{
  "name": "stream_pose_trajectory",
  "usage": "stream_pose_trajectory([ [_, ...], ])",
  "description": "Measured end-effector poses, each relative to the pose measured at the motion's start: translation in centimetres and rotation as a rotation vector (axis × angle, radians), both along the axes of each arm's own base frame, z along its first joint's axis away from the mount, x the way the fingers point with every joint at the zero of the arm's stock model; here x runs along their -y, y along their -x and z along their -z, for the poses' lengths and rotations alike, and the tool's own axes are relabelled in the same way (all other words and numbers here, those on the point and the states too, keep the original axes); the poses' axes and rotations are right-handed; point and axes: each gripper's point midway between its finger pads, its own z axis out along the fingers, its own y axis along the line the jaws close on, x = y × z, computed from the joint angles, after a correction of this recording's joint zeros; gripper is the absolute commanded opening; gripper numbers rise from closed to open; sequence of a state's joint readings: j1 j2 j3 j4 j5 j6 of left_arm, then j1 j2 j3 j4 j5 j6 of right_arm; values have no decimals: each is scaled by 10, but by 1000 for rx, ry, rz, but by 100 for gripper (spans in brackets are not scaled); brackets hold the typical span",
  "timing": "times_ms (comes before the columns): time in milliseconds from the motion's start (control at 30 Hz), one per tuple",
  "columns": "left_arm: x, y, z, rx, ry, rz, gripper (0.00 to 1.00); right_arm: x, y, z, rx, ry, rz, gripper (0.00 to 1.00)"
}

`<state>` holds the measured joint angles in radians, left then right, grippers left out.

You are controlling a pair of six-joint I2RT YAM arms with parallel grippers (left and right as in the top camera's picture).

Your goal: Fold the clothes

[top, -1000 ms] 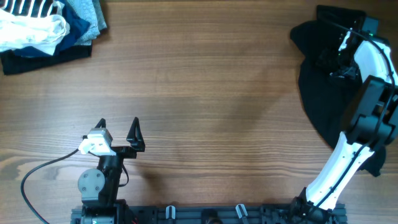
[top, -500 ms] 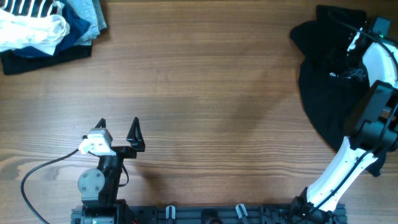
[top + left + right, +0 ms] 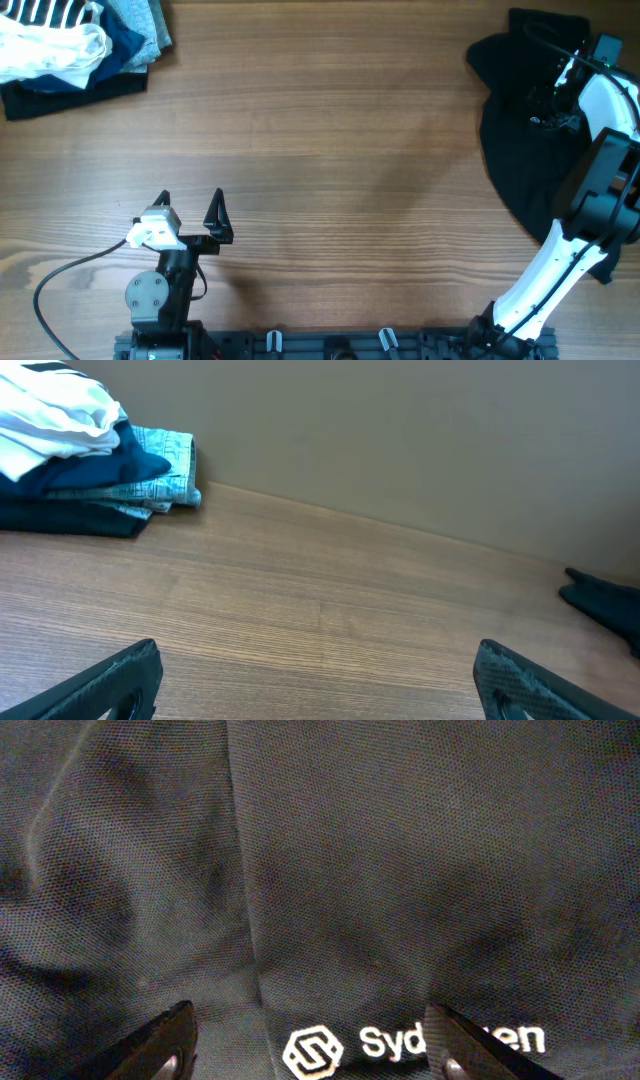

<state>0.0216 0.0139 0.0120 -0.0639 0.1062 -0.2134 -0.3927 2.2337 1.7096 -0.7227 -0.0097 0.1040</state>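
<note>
the wooden surface (image 3: 320, 150) bears the black garment (image 3: 520, 150) bunched at its far right. the right tool (image 3: 308, 1020) hovers over it, jaws spread, holding nothing; best pinch one edge layer, not mid-cloth

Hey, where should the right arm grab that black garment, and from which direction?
Probably the crease in the black garment, beside its white logo. Come straight down: the thin fabric lies slack on the table with no free edge nearby, and the right gripper's open fingers straddle that crease.
</note>
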Motion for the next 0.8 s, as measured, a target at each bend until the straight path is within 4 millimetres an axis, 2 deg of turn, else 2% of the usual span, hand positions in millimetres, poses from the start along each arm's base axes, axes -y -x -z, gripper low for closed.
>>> stream_pose_trajectory([
  [133,0,0,0,0,0,0,100,0,0,4,-5,-2,0,73],
  [233,0,0,0,0,0,0,100,0,1,10,-15,-3,1,68],
  [433,0,0,0,0,0,0,100,3,1,11,-18,6,7,36],
  [467,0,0,0,0,0,0,100,3,1,12,-18,5,9,34],
  [633,0,0,0,0,0,0,100,3,1,12,-19,6,7,36],
  [733,0,0,0,0,0,0,100,3,1,12,-18,5,9,57],
  [800,0,0,0,0,0,0,100,3,1,12,-19,7,2,61],
])
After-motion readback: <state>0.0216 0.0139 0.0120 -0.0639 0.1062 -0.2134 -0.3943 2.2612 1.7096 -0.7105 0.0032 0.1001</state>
